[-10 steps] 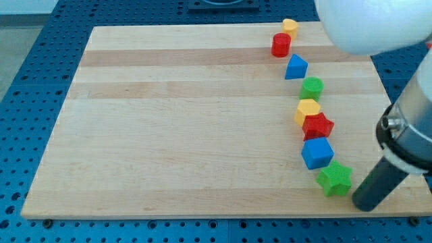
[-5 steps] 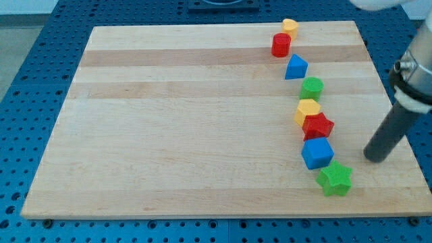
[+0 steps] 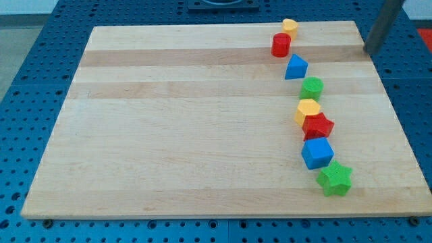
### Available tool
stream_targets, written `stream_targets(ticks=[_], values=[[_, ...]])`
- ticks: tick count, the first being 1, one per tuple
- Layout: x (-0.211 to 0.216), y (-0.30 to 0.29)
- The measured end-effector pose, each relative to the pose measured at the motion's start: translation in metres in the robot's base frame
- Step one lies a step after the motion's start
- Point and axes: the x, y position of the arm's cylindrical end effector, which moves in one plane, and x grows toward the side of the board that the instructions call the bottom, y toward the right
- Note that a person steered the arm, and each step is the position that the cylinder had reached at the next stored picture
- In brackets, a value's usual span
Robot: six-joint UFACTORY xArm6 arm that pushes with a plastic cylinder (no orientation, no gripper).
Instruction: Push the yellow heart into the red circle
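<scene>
The yellow heart (image 3: pixel 289 27) sits at the top edge of the wooden board (image 3: pixel 189 121), touching the red circle (image 3: pixel 281 45) just below and left of it. My tip (image 3: pixel 370 51) is at the view's upper right, over the board's right edge, well to the right of both blocks and touching neither.
A curved line of blocks runs down the board's right part: blue triangle (image 3: pixel 295 67), green circle (image 3: pixel 312 88), yellow hexagon (image 3: pixel 307 110), red star (image 3: pixel 318 125), blue cube (image 3: pixel 316 152), green star (image 3: pixel 335 179).
My tip has moved from the view's lower right, beside the green star, up along the board's right side to the upper right. No block has moved.
</scene>
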Motion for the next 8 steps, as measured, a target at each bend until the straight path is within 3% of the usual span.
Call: stream_targets(ticks=[1, 2, 4, 6, 8], values=[[-0.061, -0.003], [-0.071, -0.008], [-0.070, -0.013], [-0.070, -0.072], [-0.071, -0.091]])
